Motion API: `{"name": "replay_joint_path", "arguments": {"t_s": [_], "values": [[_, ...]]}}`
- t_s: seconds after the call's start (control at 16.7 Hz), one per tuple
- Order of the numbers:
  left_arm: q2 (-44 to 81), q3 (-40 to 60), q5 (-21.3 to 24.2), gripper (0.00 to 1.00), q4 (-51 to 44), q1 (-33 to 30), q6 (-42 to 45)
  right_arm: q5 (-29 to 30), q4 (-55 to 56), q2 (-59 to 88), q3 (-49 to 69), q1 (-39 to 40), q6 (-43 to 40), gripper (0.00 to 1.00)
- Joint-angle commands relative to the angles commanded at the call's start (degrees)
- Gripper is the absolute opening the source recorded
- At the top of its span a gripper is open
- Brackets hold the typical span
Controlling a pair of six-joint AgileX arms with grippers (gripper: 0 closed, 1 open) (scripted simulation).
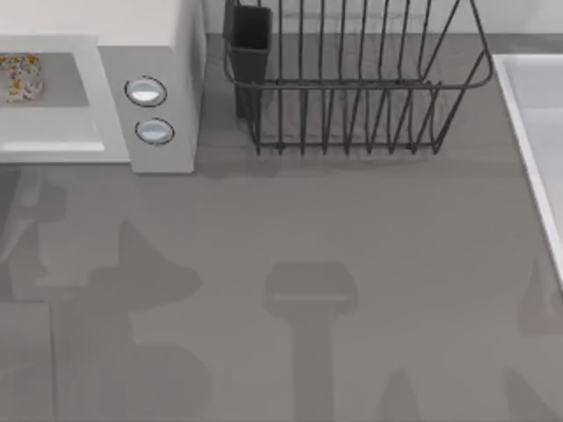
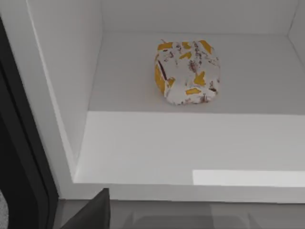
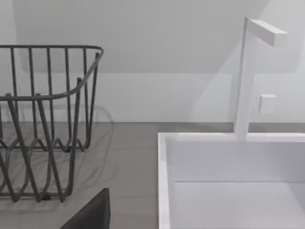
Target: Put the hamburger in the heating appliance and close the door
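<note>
Tabletop (image 1: 352, 264) in the near foreground is plain grey, crossed by arm shadows in the top view. Left gripper: a dark finger tip (image 2: 90, 214) pokes into the left wrist view, just outside the open front of the heating appliance (image 1: 163, 53); can't tell how far the fingers are spread, and nothing visible is held. Right gripper: same story, one dark finger tip (image 3: 93, 214) in the right wrist view, hanging over the tabletop between the dish rack (image 1: 352, 88) and the white sink basin (image 3: 228, 181); finger state can't be told there either.

Further back, left side of the table: the heating appliance is a white box with two round silver-blue knobs (image 1: 146, 91) stacked on its panel. Cavity is open. Hamburger (image 2: 187, 71) sits on the cavity floor, set well in from the front lip, clear of the side walls, touching nothing but the floor. From above, a piece of it (image 1: 19, 76) shows at the picture's left edge, inside the cavity. A dark-edged panel runs along one side of the opening in the left wrist view; can't say for sure that it is the door.

Back centre: black wire dish rack with a dark cutlery cup (image 1: 249, 40) at its left end. Right edge: sink basin with a white faucet (image 3: 248, 76) rising behind it.
</note>
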Motion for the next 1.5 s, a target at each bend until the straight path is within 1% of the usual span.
{"name": "replay_joint_path", "arguments": {"t_s": [0.18, 0.42, 0.72, 1.26, 1.5], "values": [[-1.71, -0.58, -0.31, 1.00, -0.50, -0.43, -0.13, 0.00, 0.00, 0.00, 0.00, 0.00, 0.00, 1.00], [-11.39, -3.86, -2.31, 1.00, -3.35, -2.35, -0.95, 0.00, 0.00, 0.00, 0.00, 0.00, 0.00, 1.00], [-29.76, -11.34, -6.54, 1.00, -9.95, -6.23, -2.55, 0.00, 0.00, 0.00, 0.00, 0.00, 0.00, 1.00], [-71.87, -27.22, -14.95, 1.00, -23.98, -14.97, -5.78, 0.00, 0.00, 0.00, 0.00, 0.00, 0.00, 1.00], [-81.37, -30.92, -17.27, 1.00, -27.18, -17.23, -6.75, 0.00, 0.00, 0.00, 0.00, 0.00, 0.00, 1.00]]}}
